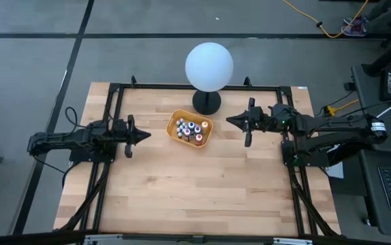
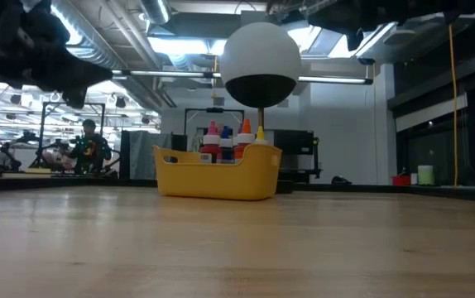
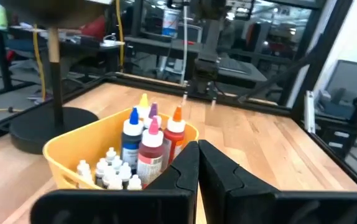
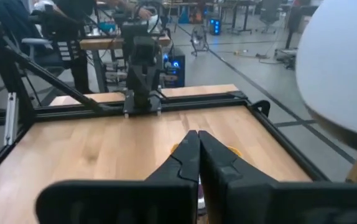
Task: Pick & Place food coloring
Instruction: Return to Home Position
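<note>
High view: bottles [image 1: 190, 129] are seen upright in the bin [image 1: 171, 126], between left gripper [image 1: 145, 135] and right gripper [image 1: 228, 121]. Both are pinched closed, empty, pointed at the bin, apart from it; right is judged slightly nearer.

The tray [image 2: 217, 178] is a warm yellow-orange, and the food coloring [image 3: 142, 144] in it has white caps with blue, pink, purple, yellow and orange-red tops, plus some tiny whitish-grey ones. The globe [image 1: 209, 66] is plain white on a black base [image 1: 206, 102]. The table [image 1: 195, 197] is pale wood in plank stripes, with a black frame [image 1: 154, 86]. The left gripper [image 1: 148, 135] and right gripper [image 1: 227, 122] are both black.
</note>
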`<state>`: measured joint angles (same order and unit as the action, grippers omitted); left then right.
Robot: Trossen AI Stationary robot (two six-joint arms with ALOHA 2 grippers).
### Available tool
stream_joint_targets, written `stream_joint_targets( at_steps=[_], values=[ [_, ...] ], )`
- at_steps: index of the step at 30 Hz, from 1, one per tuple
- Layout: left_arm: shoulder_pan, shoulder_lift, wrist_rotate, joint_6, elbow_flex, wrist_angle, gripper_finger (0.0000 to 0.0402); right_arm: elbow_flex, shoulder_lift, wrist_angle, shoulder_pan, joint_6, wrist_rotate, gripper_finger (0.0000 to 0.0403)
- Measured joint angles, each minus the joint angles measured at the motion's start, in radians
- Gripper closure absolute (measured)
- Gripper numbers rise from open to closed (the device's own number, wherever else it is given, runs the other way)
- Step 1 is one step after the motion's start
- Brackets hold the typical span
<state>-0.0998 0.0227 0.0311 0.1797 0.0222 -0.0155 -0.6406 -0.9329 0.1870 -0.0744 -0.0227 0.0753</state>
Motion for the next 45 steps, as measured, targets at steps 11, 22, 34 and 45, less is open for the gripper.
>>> stream_joint_targets(
  at_steps=[11,22,34,45],
  values=[
    [0.0,0.021,0.001,-0.002,-0.001,-0.002,0.0391,0.44,0.026,0.744,0.0,-0.057,-0.046,0.0398],
    [0.0,0.022,0.001,-0.002,0.0,-0.001,0.0393,0.634,0.147,0.905,-0.025,-0.077,-0.316,0.04],
    [0.0,0.026,0.003,-0.002,0.001,-0.003,0.0392,0.634,0.681,0.35,-0.062,-0.09,-0.421,0.0401],
    [0.0,0.025,0.003,-0.001,0.001,-0.001,0.0389,0.631,0.891,-0.151,0.088,0.088,0.061,0.0401]
  ],
)
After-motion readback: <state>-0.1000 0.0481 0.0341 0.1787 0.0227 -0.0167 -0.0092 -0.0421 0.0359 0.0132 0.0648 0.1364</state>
